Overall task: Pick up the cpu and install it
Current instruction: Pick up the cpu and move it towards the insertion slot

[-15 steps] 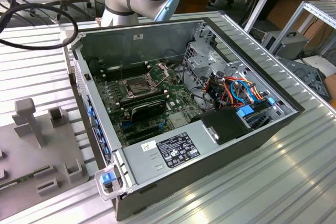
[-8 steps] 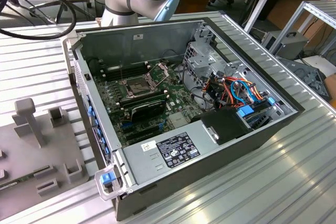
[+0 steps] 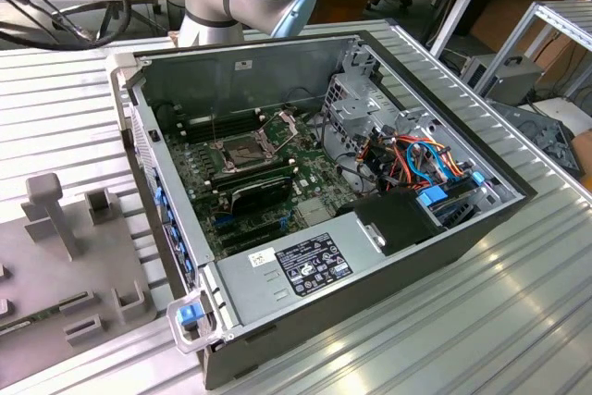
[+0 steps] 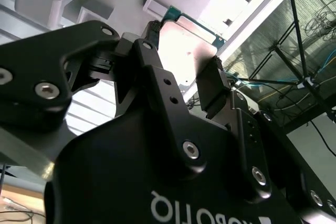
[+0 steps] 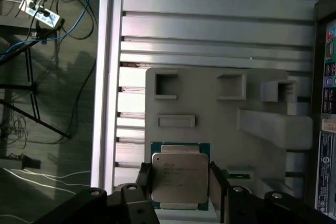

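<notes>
Your hand [image 5: 180, 183] is closed on cpu [image 5: 179, 171]: one black finger [image 5: 145, 178] on each opposite edge, silver lid facing first wrist view. Second wrist view: same grip from other side, cpu [image 4: 185, 45] between pads. Held cpu sits over grey fixture [image 5: 262, 124] on ribbed tabletop [image 5: 210, 24]; it is lifted, not resting. Exterior view: fixture at exterior view's left, beside open computer case [image 3: 277, 67]; dark socket [image 3: 242, 149] on green motherboard [image 3: 310, 187].

cpu [image 5: 178, 171]: silver-beige top, green border
claw [image 5: 180, 178]: black
holder [image 5: 262, 129]: plain grey
worktop [image 5: 210, 30]: silver, ribbed
motherboard [image 3: 310, 178]: green
cables [image 3: 425, 159]: orange, blue
</notes>
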Motion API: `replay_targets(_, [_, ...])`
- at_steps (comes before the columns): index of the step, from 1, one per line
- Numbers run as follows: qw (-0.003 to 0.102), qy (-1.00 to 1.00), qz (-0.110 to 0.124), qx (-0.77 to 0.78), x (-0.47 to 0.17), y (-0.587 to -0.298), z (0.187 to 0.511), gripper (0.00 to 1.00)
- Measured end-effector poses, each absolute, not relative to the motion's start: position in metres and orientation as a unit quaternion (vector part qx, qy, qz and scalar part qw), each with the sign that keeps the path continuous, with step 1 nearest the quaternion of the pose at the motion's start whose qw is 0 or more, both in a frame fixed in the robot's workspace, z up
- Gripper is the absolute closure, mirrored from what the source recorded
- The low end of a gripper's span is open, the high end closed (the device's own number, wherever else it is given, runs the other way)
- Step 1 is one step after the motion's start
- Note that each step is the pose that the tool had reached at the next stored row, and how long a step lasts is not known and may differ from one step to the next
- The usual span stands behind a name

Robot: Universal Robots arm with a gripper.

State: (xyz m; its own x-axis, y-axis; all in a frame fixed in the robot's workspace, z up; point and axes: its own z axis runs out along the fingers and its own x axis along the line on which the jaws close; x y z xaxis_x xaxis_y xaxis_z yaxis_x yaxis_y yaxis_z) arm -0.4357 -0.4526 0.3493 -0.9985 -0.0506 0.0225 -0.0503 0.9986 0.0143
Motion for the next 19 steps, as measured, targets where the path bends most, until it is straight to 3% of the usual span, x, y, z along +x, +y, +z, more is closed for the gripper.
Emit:
replay_targets(8, [0.011,-1.0,-0.007,0.025,-0.436,-0.453,0.36,0.47])
replay_targets(11, [0.011,-1.0,-0.007,0.025,-0.436,-0.453,0.38,0.47])
replay_targets(19, [0.011,-1.0,-0.007,0.025,-0.431,-0.453,0.38,0.47])
